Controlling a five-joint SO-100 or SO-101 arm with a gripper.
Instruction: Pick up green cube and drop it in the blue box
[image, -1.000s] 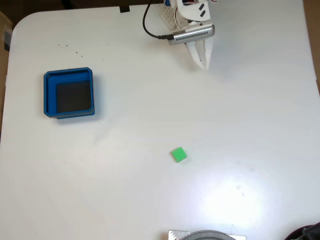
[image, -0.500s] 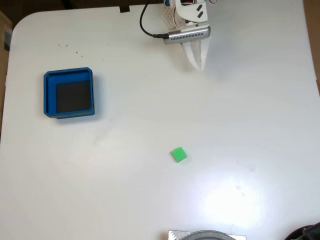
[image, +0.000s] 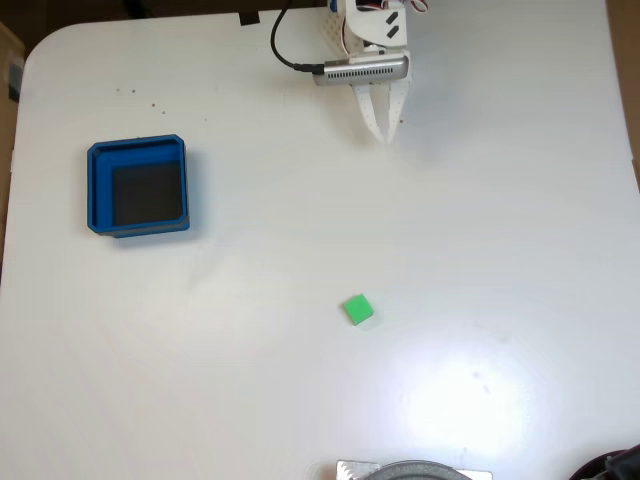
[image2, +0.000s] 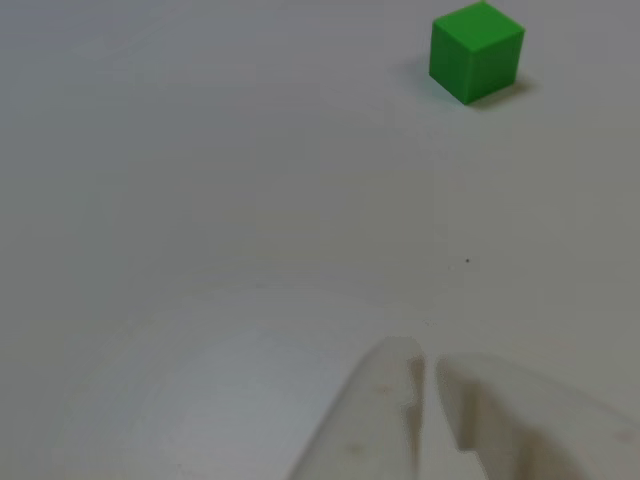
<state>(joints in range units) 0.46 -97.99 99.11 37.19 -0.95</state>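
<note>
White two-finger gripper (image: 383, 133) at table's far edge, fingers pressed nearly together, holding nothing. Small bright green solid cube (image: 357, 310) mid-table, well apart. Square blue shallow box (image: 137, 187) at left, unoccupied.

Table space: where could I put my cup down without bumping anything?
Plenty of bare table: the whole right side, and the wide stretch between the blue box and green cube. Avoid the top edge, where the pincer hangs.
</note>
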